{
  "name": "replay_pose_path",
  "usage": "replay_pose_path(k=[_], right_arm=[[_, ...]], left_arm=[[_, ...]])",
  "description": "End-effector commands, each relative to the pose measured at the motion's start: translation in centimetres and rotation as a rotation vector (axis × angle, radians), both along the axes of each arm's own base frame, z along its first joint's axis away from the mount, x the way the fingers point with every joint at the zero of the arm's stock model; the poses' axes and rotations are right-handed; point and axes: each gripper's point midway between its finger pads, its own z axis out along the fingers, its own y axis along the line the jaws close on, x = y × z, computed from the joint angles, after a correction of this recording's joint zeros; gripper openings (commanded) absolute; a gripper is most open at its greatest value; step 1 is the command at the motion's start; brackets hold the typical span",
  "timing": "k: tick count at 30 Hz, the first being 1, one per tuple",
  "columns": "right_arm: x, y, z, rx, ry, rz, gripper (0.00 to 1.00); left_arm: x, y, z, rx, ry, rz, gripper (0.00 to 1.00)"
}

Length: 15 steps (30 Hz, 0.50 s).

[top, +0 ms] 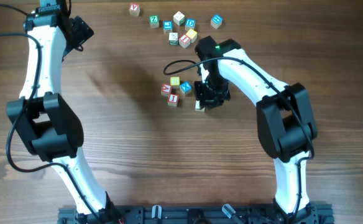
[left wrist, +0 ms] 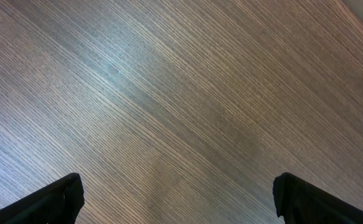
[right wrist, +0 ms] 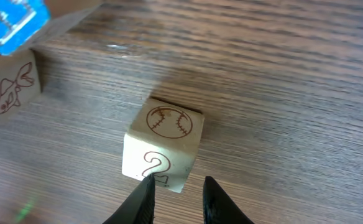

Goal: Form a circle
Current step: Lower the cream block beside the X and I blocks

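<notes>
At the circle [top: 174, 81], right gripper [right wrist: 177, 180] narrowly parted over whitish cube [right wrist: 169, 137]

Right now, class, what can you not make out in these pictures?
- Overhead: the pale cube is mostly hidden under the right gripper.
- Right wrist: the blue cube is blurred and cut off by the top-left corner.
- Overhead: the letters on the far cubes are too small to read.

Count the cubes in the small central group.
5: left red cube, near red cube, far yellow cube, right blue cube, whitish cube at the right end effector; some possibly hidden.
</notes>
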Motion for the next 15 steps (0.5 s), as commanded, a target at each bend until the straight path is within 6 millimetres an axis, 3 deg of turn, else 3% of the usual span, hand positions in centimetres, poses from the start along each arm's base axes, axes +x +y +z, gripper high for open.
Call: replay_pose_path(k=[1,7,15], right_arm=[[0.5,-2.0,-0.9,-0.064,-0.002,-0.035,0.26],[0.6,-1.9,-0.9,-0.06,-0.007,-0.035,0.18],[0.7,1.6,-0.1,0.147,0.006,-0.003,0.16]], left_arm=[[0.2,0.3,0.6,0.016,-0.012,0.003,1.0],[0.2,0.3,0.6,0.016,-0.012,0.003,1.0],[0.2,0.3,0.6,0.016,-0.012,0.003,1.0]])
